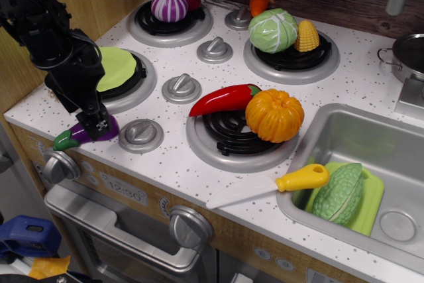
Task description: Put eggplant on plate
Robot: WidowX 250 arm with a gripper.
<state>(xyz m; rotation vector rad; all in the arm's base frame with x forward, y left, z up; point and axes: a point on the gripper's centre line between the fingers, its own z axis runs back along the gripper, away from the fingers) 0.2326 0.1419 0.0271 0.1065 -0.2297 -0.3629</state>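
Observation:
The purple eggplant [74, 136] with its green stem cap lies on the white counter at the front left, stem pointing left. My black gripper [99, 122] has come down over its right half, jaws apart, one finger [101, 127] in front of it and the other hidden behind. The eggplant still rests on the counter. The round lime-green plate [120, 67] lies on the front-left burner just behind the gripper, partly hidden by my arm.
A grey knob [140, 134] sits right of the eggplant. A red pepper [222, 99] and an orange pumpkin [274, 115] lie on the middle burner. A striped onion [169, 4] is at the back. The sink [371, 130] is at the right, and the counter edge is close in front.

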